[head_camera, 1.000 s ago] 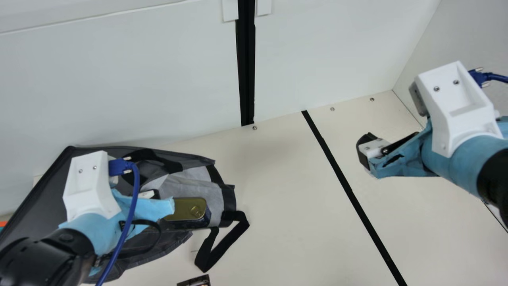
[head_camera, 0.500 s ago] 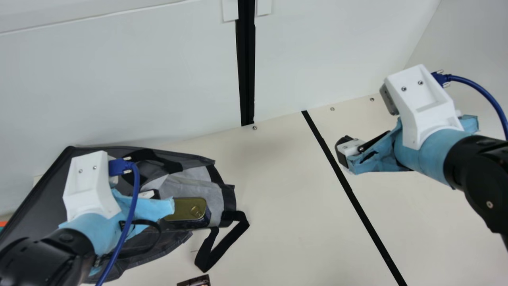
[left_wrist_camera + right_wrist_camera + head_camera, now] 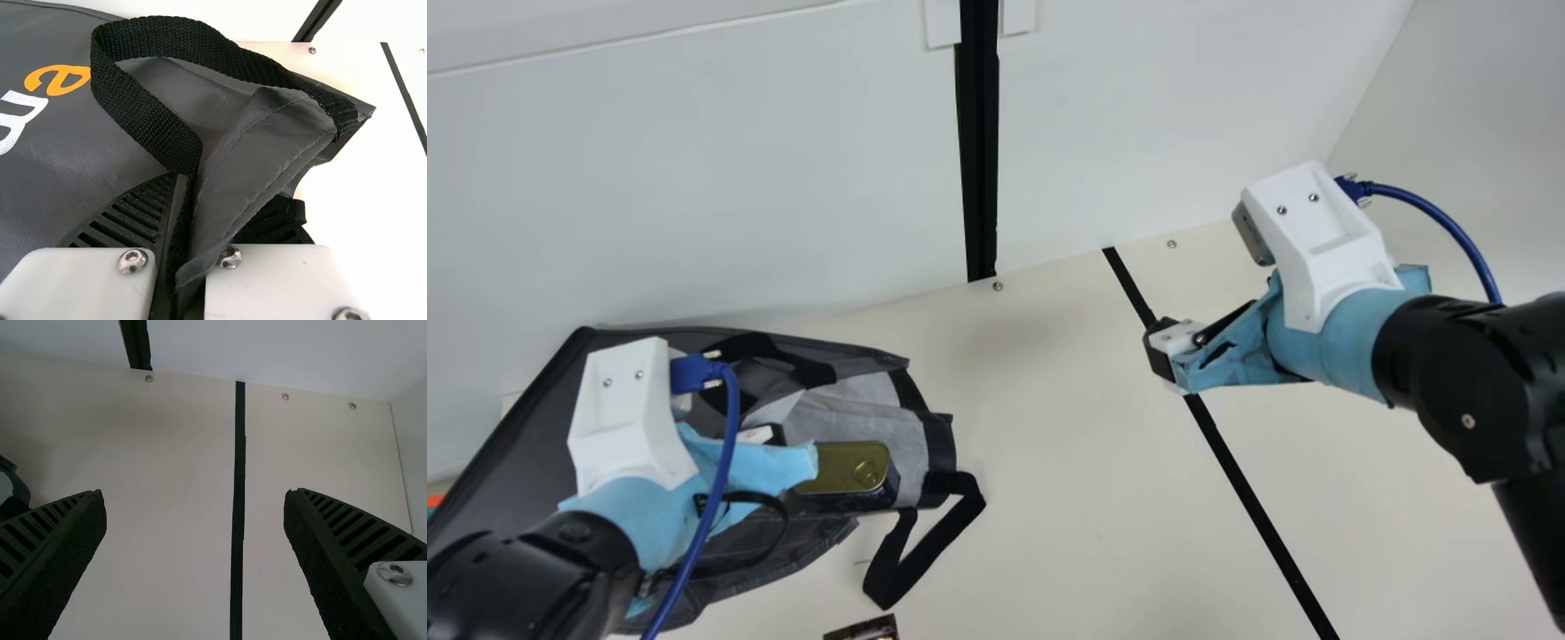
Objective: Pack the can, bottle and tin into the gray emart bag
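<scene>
The gray bag lies on its side on the table, in the left part of the main view, close up against the wall at the table's far edge. Its mouth faces the middle of the table, with pale gray lining showing, and a black handle trails from the mouth onto the table in a bent loop.

The can, with a gold lid, a pull ring and dark sides, rests at the bag's mouth, against the lining. Any label on its sides is too small to make out.

The left gripper is over the bag, right beside the can. In the left wrist view its ribbed fingers are clenched on the base of a black strap and a fold of the bag's gray cloth. That view also shows part of the bag's print, one orange letter and white lettering.

The right gripper hangs above the table, over the black stripe, well apart from the bag. In the right wrist view its fingers are spread wide, holding nothing.

At the bottom edge of the main view, near the handle, is a dark item with small reddish marks, cut off too much to identify.
</scene>
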